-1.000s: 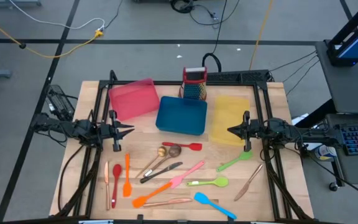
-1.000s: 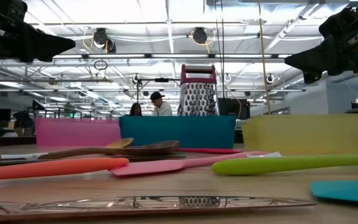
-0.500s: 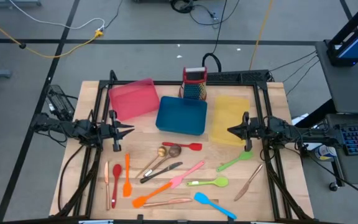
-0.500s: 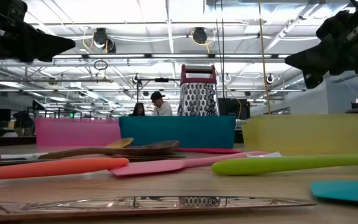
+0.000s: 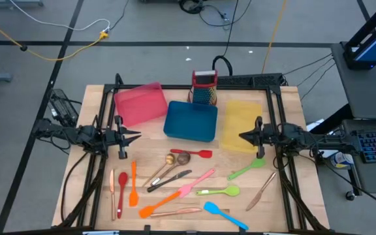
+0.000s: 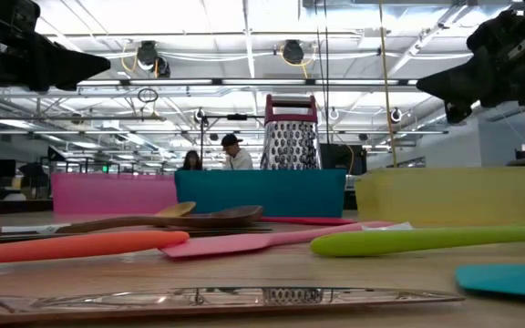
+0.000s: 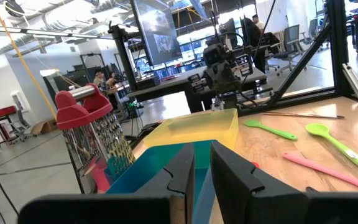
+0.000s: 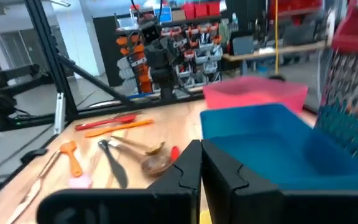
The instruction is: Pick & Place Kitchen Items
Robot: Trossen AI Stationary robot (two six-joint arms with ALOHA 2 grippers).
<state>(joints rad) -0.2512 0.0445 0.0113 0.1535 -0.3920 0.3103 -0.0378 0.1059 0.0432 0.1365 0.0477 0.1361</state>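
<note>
Nothing's picked up yet, so here's what you're dealing with. The three trays sit along the far edge of the table (image 5: 90, 98): pink tray (image 5: 139, 103) at 11 o'clock, blue tray (image 5: 190, 121) at 12, yellow tray (image 5: 241, 124) at 1, with a box grater (image 5: 203, 87) behind the blue one.

The kitchen items (image 5: 175, 186) are scattered flat across the near half, roughly 4 to 8 o'clock. They all look light. The silicone ones, like the orange spatula (image 5: 163, 203) and green spoon (image 5: 219, 191), probably flex at the head, so grab mid-handle. The copper knife (image 5: 261, 190) looks slick and thin, so pinch it across the narrow handle.

The left gripper (image 5: 128, 137) hovers at 9 with a narrow gap between its fingers, empty. The right gripper (image 5: 247, 137) hovers at 3, fingers pressed together on nothing.
</note>
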